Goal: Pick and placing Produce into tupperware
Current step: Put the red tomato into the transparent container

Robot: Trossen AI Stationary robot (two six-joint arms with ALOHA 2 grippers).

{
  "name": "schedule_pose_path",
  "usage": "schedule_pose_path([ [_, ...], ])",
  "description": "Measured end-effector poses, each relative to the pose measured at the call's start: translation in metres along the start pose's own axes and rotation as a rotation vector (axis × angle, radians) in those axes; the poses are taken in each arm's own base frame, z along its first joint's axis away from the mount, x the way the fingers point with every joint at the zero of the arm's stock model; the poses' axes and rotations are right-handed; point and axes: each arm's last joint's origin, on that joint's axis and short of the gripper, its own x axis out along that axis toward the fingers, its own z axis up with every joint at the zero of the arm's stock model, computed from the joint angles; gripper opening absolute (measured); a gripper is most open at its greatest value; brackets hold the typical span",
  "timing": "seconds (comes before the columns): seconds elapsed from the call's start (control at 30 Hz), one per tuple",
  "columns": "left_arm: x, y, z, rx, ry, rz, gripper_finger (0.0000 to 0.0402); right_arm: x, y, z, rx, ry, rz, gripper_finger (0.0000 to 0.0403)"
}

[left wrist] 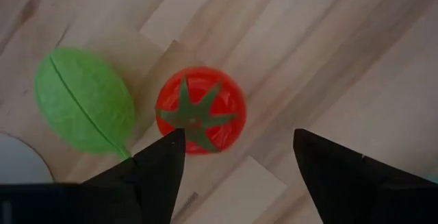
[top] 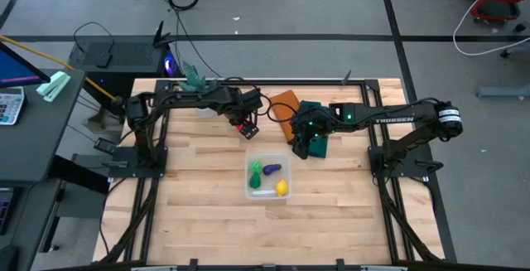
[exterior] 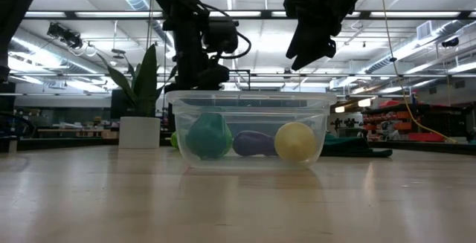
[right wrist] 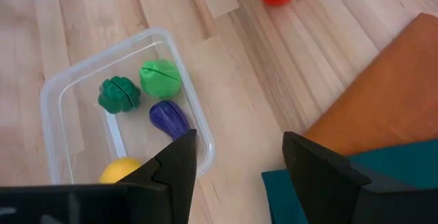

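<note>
- The desk [top: 207, 221] is pale wood planks; an orange folded cloth [top: 284, 103] and a dark green folded cloth [top: 315, 138] lie toward its 1 o'clock side.
- The left arm reaches in from 10 o'clock, the right arm from 3 o'clock.
- The tupperware [top: 251, 190] sits near the desk's centre, clear and shallow.
- Inside it lie four pieces: a light green piece [right wrist: 160, 78], a dark green piece [right wrist: 118, 94], a purple piece [right wrist: 168, 118] and a yellow piece [right wrist: 122, 171].
- The left gripper [top: 248, 128] hangs at 11 o'clock of the tupperware, fingers [left wrist: 161, 166] spread and empty, above a red tomato [left wrist: 200, 109] on the desk.
- Just beside the tomato lies a light green leaf-shaped thing [left wrist: 83, 102].
- The right gripper [top: 300, 148] hovers at 2 o'clock of the tupperware over the dark green cloth's edge, fingers [right wrist: 179, 162] spread, holding nothing.
</note>
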Motion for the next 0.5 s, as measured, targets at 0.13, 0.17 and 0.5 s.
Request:
schedule_pose_path([
  [0.13,0.0,0.0,0.0026,0.025,-0.035,0.022,0.0279,0.0,-0.0001,0.0,0.003,0.0,0.0,0.0178],
  [0.17,-0.0001,0.0004,0.003,0.029,-0.042,0.036,0.0279,0.0,-0.0001,0.0,0.003,0.0,0.0,0.0178],
  [0.5,0.0001,0.0017,0.005,0.078,-0.049,0.016,0.028,0.0,0.0005,-0.0001,-0.004,0.007,0.022,0.0178],
])
